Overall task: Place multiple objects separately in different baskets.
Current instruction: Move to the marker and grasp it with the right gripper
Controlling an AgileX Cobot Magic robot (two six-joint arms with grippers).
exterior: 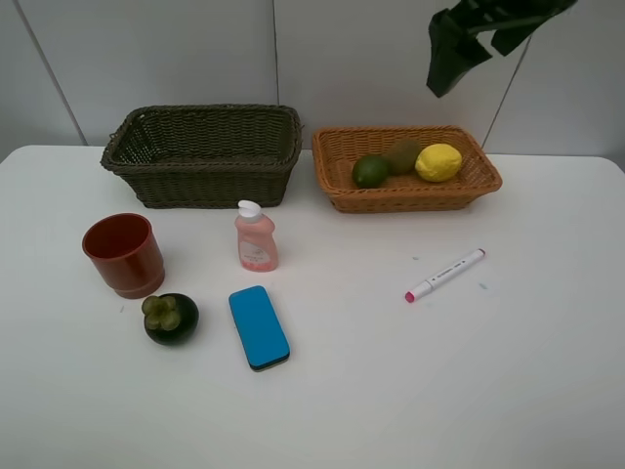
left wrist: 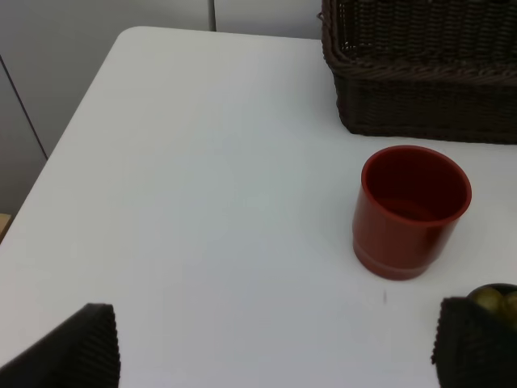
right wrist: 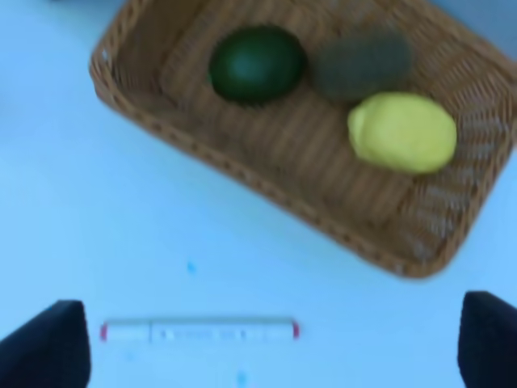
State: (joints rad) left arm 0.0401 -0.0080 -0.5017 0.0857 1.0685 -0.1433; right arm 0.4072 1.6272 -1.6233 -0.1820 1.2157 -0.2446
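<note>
Two baskets stand at the back of the table: a dark olive-brown one (exterior: 205, 181) (left wrist: 420, 105) and a light orange one (exterior: 410, 198) (right wrist: 299, 158). The orange basket holds a green lime (exterior: 370, 171) (right wrist: 257, 63), a brown kiwi (exterior: 401, 154) (right wrist: 361, 63) and a yellow lemon (exterior: 438, 162) (right wrist: 402, 132). On the table lie a red cup (exterior: 124, 254) (left wrist: 410, 210), a pink bottle (exterior: 255, 237), a blue block (exterior: 259, 326), a dark mangosteen (exterior: 171, 318) (left wrist: 497, 301) and a white marker (exterior: 445, 275) (right wrist: 199, 331). My right gripper (exterior: 474, 47) (right wrist: 271, 347) hangs open high above the orange basket. My left gripper (left wrist: 279, 352) is open, well short of the cup.
The white table's left edge (left wrist: 56, 153) and rounded back corner are in the left gripper's view. A grey panelled wall (exterior: 293, 59) stands behind the baskets.
</note>
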